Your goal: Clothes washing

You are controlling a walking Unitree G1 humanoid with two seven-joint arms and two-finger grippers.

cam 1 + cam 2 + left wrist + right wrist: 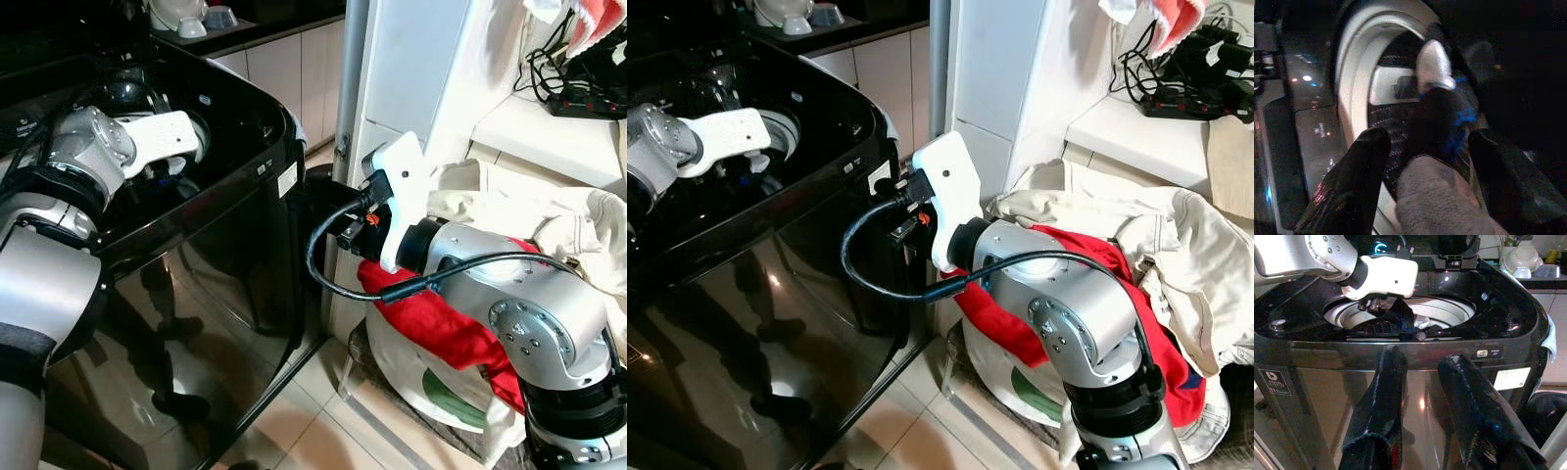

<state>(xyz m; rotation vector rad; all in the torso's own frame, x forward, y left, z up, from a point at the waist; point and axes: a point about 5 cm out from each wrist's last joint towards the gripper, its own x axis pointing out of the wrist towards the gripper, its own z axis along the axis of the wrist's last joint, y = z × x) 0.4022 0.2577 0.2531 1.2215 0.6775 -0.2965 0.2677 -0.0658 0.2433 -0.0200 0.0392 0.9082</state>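
A black top-loading washing machine (235,255) stands open on my left, showing its white drum rim (1449,311). My left gripper (1427,142) reaches down into the drum, open around a dark garment (1437,117) with blue marks and a grey cloth (1435,200) bunched between its fingers. My right gripper (1422,357) hovers open and empty outside the machine's front wall, below its top edge. To my right, a red garment (1092,259) and a cream garment (1146,225) lie heaped behind my right arm.
The heap sits on a white bag with a green print (431,382) on a low dark seat. A white pillar (411,69) rises between machine and heap. A power strip with cables (1185,93) sits on a shelf, bowls (206,20) on the far counter.
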